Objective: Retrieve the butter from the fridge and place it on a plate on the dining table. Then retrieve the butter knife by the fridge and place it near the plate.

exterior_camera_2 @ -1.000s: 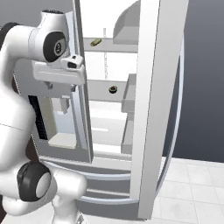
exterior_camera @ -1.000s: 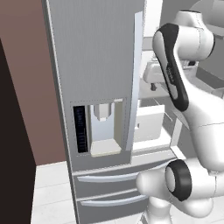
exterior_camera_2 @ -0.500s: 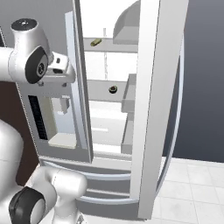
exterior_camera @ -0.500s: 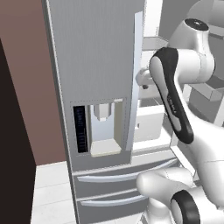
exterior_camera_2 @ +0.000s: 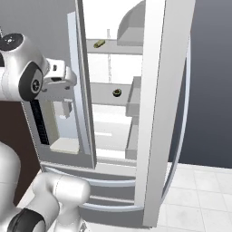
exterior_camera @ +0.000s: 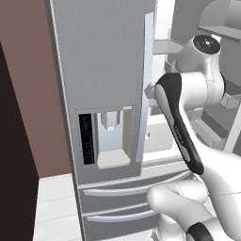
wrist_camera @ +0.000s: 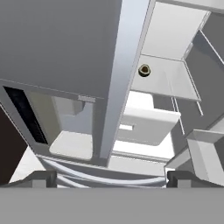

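- So, standing open on the right side: the fridge (exterior_camera: 103, 56), with its right door (exterior_camera_2: 156, 113) swung wide towards the camera and its left door (exterior_camera_2: 84, 113) shut. Judged as opened this way to give a free path to the shelves.
- Lying on the upper shelf (exterior_camera_2: 113, 47), near its left end: a small yellowish stick, probably the butter (exterior_camera_2: 99, 43), though too small in the right base view to be sure. Not touched by anything.
- Sitting on the middle shelf (wrist_camera: 162, 78), well apart from the stick above: a round dark thing (wrist_camera: 144, 70). No part of the task, as far as can be judged.
- Raised high in front of the fridge: the arm (exterior_camera: 181, 127), elbow bent, the hand close beside the inner edge of the left door, about level with the middle shelf.
- Seen in the hand view as pointing along the door edge into the compartment, the water dispenser (wrist_camera: 70, 122) on one side and the shelves on the other.
- Spread fully apart and holding nothing: the fingers (wrist_camera: 41, 178), ready for a reach.
- Probably needed next: lifting and turning the hand towards the upper shelf, keeping away from the door edge.
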Robot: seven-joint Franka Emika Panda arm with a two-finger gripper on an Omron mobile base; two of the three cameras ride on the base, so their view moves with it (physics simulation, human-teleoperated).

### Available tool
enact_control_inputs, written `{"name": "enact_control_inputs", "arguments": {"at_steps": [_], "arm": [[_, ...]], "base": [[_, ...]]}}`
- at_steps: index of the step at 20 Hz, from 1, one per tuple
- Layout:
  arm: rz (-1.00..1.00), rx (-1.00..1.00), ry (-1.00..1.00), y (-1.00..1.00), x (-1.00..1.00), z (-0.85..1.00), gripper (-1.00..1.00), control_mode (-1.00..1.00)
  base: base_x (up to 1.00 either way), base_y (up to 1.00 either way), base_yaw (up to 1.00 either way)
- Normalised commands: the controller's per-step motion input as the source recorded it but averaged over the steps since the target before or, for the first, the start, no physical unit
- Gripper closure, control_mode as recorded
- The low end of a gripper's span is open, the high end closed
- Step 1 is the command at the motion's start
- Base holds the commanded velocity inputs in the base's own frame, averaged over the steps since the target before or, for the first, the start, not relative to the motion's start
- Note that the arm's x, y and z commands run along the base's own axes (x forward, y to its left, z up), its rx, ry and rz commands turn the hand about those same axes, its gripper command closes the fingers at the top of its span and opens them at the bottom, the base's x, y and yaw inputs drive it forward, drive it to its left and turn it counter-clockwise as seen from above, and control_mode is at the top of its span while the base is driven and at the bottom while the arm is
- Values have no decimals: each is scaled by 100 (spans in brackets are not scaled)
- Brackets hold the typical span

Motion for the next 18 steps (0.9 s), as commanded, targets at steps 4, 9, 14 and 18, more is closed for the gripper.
{"name": "enact_control_inputs", "arguments": {"at_steps": [4, 9, 14, 18], "arm": [[0, 1, -9, -2, 19, -1, -100, -100], [-10, 0, -4, 0, 58, -3, -100, -100], [-16, 1, 0, 0, 66, 0, -100, -100], [-14, 17, 0, 0, 42, 0, -100, -100]], "base": [[0, 0, 0], [0, 0, 0], [0, 0, 0], [0, 0, 0]]}}
